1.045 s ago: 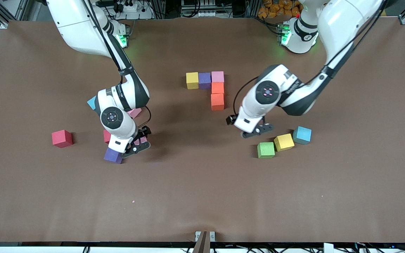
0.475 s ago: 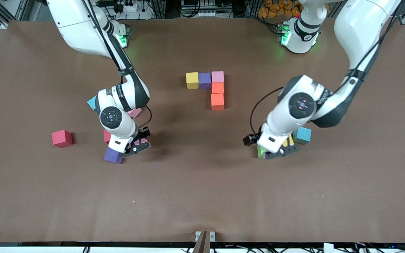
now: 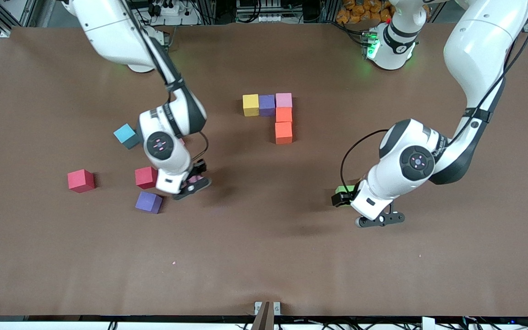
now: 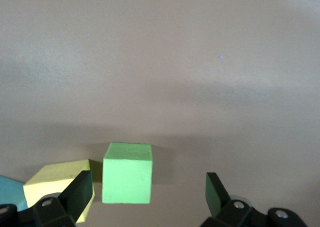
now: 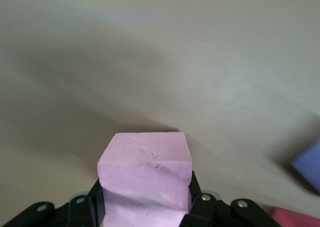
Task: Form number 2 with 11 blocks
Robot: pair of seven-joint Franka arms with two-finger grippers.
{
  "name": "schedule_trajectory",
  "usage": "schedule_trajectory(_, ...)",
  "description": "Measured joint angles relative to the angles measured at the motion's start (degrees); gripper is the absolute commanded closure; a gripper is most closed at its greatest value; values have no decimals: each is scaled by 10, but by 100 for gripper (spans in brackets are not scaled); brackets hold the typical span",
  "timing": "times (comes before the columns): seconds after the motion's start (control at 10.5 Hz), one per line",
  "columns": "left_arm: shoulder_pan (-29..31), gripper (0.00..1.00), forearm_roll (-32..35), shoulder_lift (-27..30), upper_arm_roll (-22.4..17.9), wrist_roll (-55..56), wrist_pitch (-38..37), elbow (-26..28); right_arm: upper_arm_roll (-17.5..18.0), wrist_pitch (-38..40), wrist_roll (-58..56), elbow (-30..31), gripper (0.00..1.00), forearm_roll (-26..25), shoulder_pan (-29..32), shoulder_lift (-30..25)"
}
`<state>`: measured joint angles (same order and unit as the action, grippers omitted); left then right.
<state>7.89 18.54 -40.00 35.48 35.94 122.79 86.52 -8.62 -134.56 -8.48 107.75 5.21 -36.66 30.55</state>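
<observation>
Pink block (image 5: 145,172) sits clamped in the right gripper (image 3: 189,185), bound for the digit; left gripper (image 4: 145,194), spread wide, lines up over green block (image 4: 127,173).

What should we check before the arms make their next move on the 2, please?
1. Right gripper shut on pink block: ok.
2. Pink block lifted off the table: cannot tell.
3. Left gripper open: ok.
4. Green block centred between the open fingers: not ok, it sits close to one finger.
5. Yellow block apart from the green one: not ok, they sit side by side.
6. Figure started: ok, a row of three with two orange blocks running toward the front camera; six to go.
</observation>
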Motion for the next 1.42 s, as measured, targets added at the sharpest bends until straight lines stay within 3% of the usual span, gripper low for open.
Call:
schedule_trajectory(0.57, -26, 0, 21, -43, -22, -11, -3, -1, 3, 15, -180, -5, 75, -1, -158, -21)
schedule_trajectory(0.85, -34, 0, 26, -63, -30, -11, -3, -1, 3, 74, -281, -22, 76, -14, -190, -25)
schedule_trajectory(1.42, -33, 0, 30, -64, -42, -31, -7, 0, 3, 45, -292, -55, 76, -30, -231, 27)
